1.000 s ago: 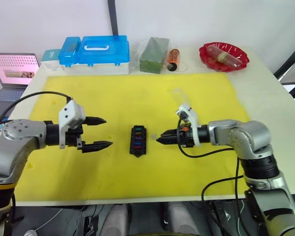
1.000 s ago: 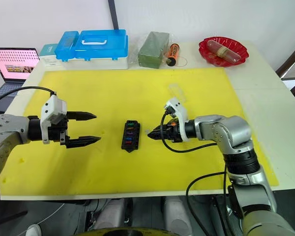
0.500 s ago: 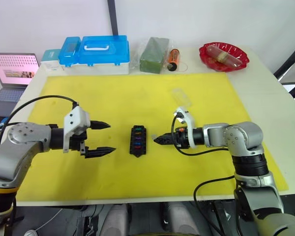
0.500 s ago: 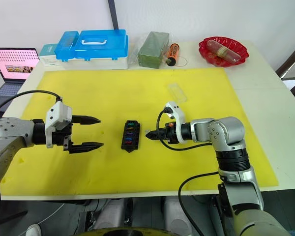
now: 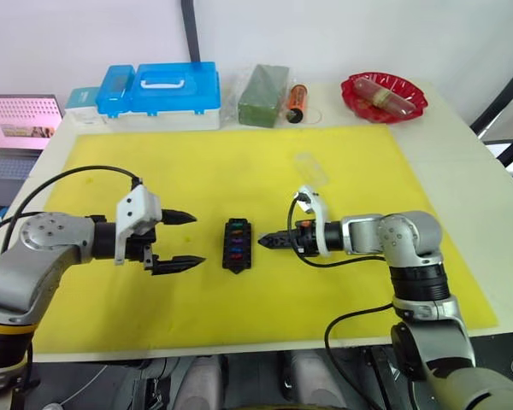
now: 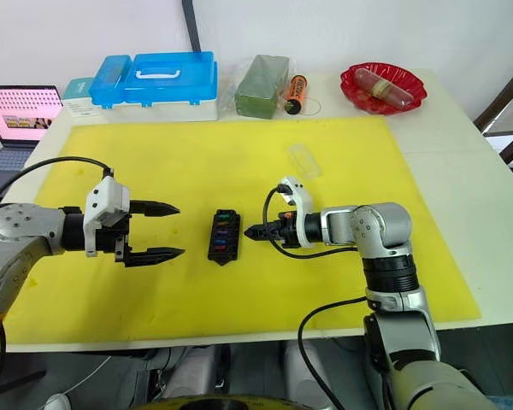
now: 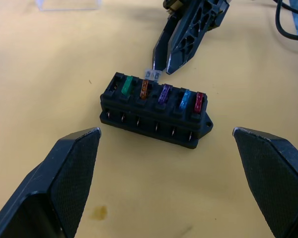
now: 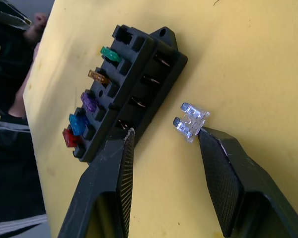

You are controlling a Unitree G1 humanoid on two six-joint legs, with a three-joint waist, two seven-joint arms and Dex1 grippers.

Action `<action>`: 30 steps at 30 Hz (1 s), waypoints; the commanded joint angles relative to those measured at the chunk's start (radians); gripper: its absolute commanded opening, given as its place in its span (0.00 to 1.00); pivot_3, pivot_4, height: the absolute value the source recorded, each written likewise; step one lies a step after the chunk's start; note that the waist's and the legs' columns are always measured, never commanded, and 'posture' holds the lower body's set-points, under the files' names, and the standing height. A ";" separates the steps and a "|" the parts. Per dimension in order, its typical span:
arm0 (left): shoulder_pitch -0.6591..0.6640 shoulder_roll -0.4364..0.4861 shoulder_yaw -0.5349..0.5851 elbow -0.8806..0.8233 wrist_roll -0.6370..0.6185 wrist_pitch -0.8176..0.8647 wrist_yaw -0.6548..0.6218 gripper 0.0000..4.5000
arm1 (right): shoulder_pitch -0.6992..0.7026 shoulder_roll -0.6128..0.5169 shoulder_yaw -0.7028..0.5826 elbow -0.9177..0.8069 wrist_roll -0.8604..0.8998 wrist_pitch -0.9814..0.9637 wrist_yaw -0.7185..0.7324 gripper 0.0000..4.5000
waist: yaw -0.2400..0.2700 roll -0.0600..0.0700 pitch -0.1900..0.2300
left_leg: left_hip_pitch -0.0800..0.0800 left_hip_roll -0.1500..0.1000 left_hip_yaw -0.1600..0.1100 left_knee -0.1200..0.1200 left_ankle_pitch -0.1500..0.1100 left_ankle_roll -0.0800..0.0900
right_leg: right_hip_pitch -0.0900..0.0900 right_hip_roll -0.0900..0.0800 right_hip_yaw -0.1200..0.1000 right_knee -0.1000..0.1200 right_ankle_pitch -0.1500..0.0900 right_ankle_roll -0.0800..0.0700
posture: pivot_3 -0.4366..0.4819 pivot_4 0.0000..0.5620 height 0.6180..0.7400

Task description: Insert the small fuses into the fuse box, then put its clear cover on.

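Observation:
The black fuse box [image 5: 238, 244] lies mid-mat with green, orange, purple, teal and red fuses [image 7: 163, 93] standing in its slots; the end slot beside the green one is empty. A pale grey fuse [image 8: 191, 120] lies on the mat just beside the box, touching one fingertip of my right gripper [image 5: 263, 243]. That gripper's fingers stand slightly apart, with nothing between them. My left gripper [image 5: 197, 238] is wide open, a short way left of the box. The clear cover [image 5: 311, 168] rests on the mat behind the right gripper.
A yellow mat [image 5: 111, 162] covers the table. Along the back edge sit a blue lidded case [image 5: 161, 85], a bagged green block [image 5: 265, 84], an orange cylinder [image 5: 297, 101] and a red bowl [image 5: 385, 92]. A laptop [image 5: 21, 120] stands off the table's left.
My right gripper has slid left, bringing its tips close to the fuse box. The left gripper has edged a little toward the box, still open.

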 commanded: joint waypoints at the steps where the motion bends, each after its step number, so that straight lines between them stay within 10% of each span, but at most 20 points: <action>1: -0.009 0.001 0.018 -0.036 -0.004 -0.008 0.010 1.00 | -0.024 0.023 -0.031 0.012 0.019 0.012 -0.016 0.47 | 0.000 0.000 0.000 | 0.000 0.000 0.000 0.000 0.000 0.000 | 0.000 0.000 0.000 0.000 0.000 0.000 | 0.48 0.27 1.00; 6: -0.005 -0.002 0.018 -0.046 -0.008 -0.003 0.024 1.00 | -0.030 0.035 -0.047 0.040 0.014 0.018 -0.038 0.47 | 0.000 0.000 0.000 | 0.000 0.000 0.000 0.000 0.000 0.000 | 0.000 0.000 0.000 0.000 0.000 0.000 | 0.48 0.27 1.00; 12: -0.014 -0.005 0.011 -0.038 -0.008 -0.004 0.026 1.00 | -0.029 0.034 -0.042 0.046 0.007 0.012 -0.060 0.02 | 0.000 0.000 0.000 | 0.000 0.000 0.000 0.000 0.000 0.000 | 0.000 0.000 0.000 0.000 0.000 0.000 | 0.48 0.27 1.00; 22: -0.032 -0.014 0.002 -0.015 -0.001 -0.013 0.021 1.00 | -0.068 -0.011 -0.041 0.021 0.011 0.005 -0.058 0.01 | 0.002 0.000 0.000 | 0.000 0.000 0.000 0.000 0.000 0.000 | 0.000 0.000 0.000 0.000 0.000 0.000 | 0.48 0.27 1.00; 30: -0.051 -0.026 -0.021 0.042 0.030 -0.052 -0.002 1.00 | -0.210 -0.292 0.249 -0.148 -0.024 -0.108 0.146 0.01 | -0.003 0.001 0.000 | 0.000 0.000 0.000 0.000 0.000 0.000 | -0.001 0.000 0.000 0.000 0.000 0.000 | 0.48 0.27 1.00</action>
